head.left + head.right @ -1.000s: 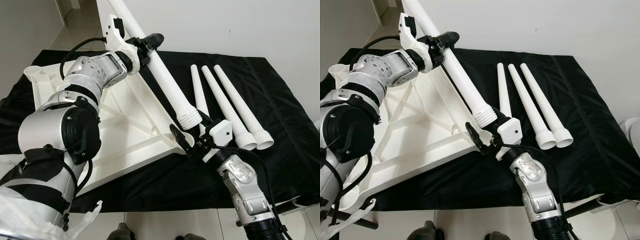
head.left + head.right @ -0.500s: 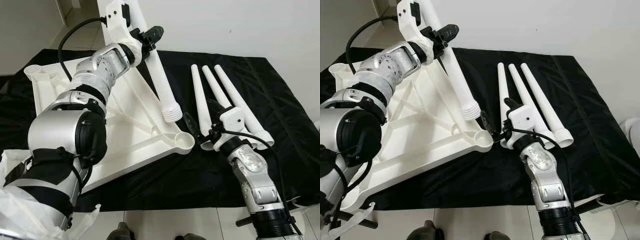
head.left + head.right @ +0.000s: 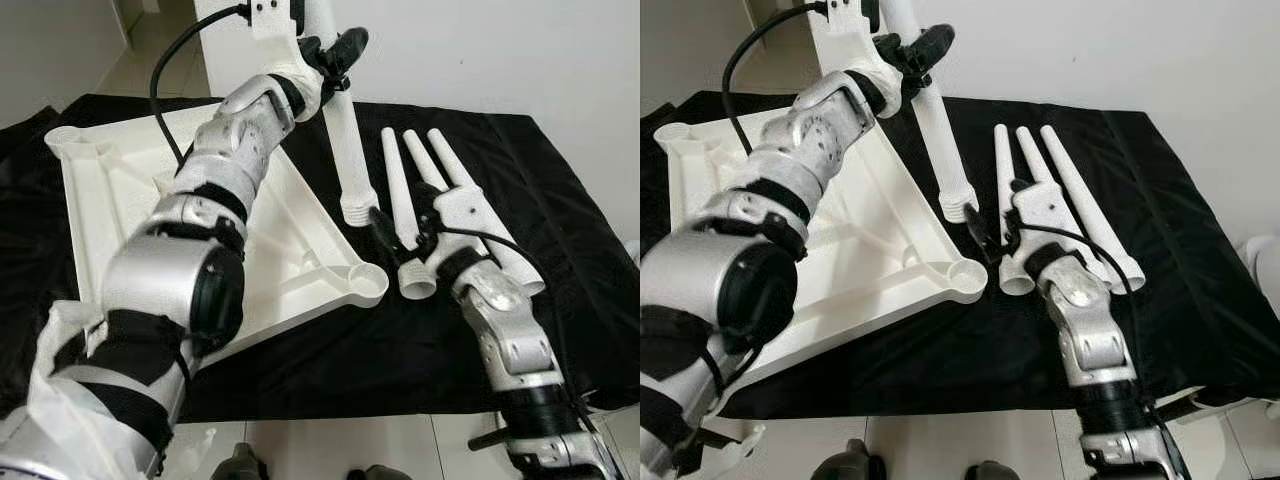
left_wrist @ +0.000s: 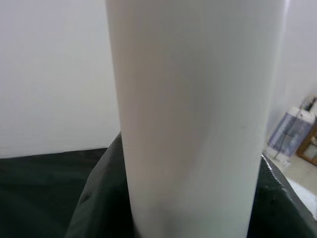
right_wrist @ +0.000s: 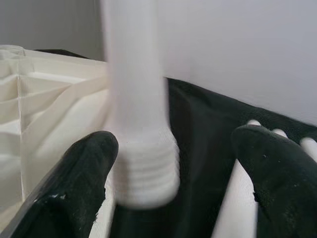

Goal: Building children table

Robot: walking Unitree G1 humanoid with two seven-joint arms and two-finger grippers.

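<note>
Left gripper [image 3: 335, 62] is clamped on a white table leg [image 3: 345, 150], held near upright w/ its threaded end hanging above the black cloth [image 3: 560, 230], between the upturned tabletop [image 3: 120, 200] and three spare legs [image 3: 440, 190]. Right gripper [image 3: 400, 235] hovers just beside that threaded end, fingers [image 5: 79, 183] spread wide, gripping nothing. Corner socket [image 3: 367, 283] sits nearer the robot, not under the leg. Risk: leg hangs from a grip high up, so the end may swing and miss the socket or cross-thread; right gripper could knock it.

Tabletop [image 3: 110, 200] lies left on the cloth [image 3: 560, 180]; three legs [image 3: 440, 190] right — fourth leg [image 3: 345, 150] upright between.
</note>
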